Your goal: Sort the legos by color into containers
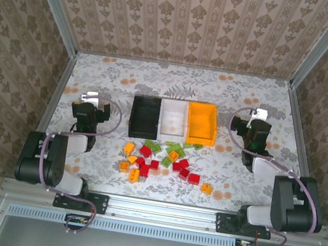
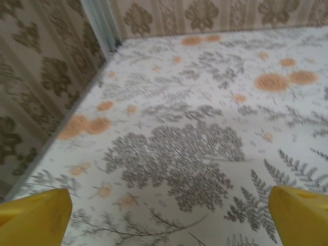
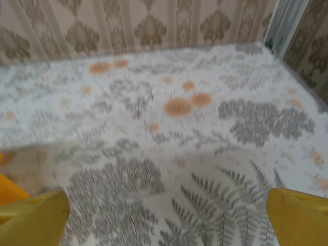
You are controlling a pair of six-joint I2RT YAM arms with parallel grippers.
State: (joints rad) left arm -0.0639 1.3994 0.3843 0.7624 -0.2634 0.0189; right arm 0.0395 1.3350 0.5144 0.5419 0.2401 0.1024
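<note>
Yellow fingertips (image 2: pixel 36 218) stand at the two bottom corners of the left wrist view, far apart, so the left gripper (image 2: pixel 166 220) is spread wide and grips nothing. It hangs over fern-and-flower cloth near the left edge of the table (image 1: pixel 127 80), facing the far left corner. The right gripper (image 3: pixel 166 220) is just as wide and holds nothing, its own yellow tips (image 3: pixel 300 218) at the bottom corners of the right wrist view, above cloth near the table's right edge. From above, the left arm (image 1: pixel 53 155) and the right arm (image 1: pixel 289 202) are folded at the near corners, each well apart from the bricks. Three bins sit side by side, touching, at the middle of the table: the black bin (image 1: pixel 144 119) on the left, the white bin (image 1: pixel 173 122) between, the orange bin (image 1: pixel 202 124) on the right. The legos (image 1: pixel 154 164) lie loose on the cloth between the bins and the near edge, colours mixed: red bricks (image 1: pixel 145 151), green bricks (image 1: pixel 177 147) mostly just beside the white and orange bins, and orange-yellow bricks (image 1: pixel 129 148) toward the left of the scatter, with one lone brick (image 1: pixel 206 189) lying apart toward the near right.
</note>
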